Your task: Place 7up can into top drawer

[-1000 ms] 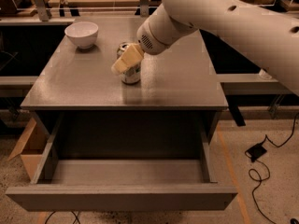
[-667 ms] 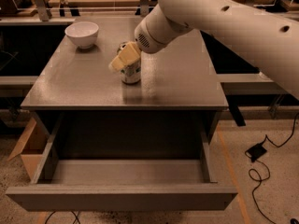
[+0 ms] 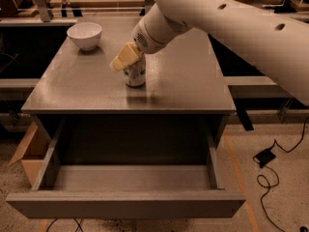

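The can (image 3: 135, 75) stands upright on the cabinet top (image 3: 193, 81), above and behind the pulled-out drawer (image 3: 125, 204), with the gripper (image 3: 126, 58) at its top rim, grip impossible to tell, and a bowl (image 3: 85, 34) well apart at the far left.

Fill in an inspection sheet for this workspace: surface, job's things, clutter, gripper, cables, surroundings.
Surface: grey cabinet top, holding a can and a bowl.
Job's things: 7up can upright near the middle of the cabinet top; top drawer pulled open, nothing seen inside.
Clutter: white bowl at the back left corner.
Gripper: gripper at the can's top, arm reaching in from the right.
Cables: black cable and adapter on the floor, right.
Surroundings: cardboard box on the floor, left of the drawer.
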You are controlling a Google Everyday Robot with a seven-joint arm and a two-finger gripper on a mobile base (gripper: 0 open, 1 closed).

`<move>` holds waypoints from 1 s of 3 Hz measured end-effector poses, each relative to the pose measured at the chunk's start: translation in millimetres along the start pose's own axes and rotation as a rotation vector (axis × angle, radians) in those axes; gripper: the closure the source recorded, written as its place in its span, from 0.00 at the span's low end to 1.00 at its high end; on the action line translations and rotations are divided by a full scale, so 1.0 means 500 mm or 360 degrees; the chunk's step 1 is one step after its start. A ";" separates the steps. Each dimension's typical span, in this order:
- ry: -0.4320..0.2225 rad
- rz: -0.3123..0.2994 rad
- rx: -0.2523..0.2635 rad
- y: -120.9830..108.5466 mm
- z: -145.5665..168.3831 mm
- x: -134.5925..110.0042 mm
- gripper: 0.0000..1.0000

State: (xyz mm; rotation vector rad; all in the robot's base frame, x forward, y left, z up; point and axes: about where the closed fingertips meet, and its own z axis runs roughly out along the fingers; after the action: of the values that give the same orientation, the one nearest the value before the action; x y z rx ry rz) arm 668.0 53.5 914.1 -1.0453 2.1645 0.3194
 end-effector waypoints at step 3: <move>-0.0047 -0.0130 -0.0092 0.062 -0.030 -0.019 0.87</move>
State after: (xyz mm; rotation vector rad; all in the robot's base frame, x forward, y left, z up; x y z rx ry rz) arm 641.0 71.8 929.0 -1.1509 2.0909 0.3595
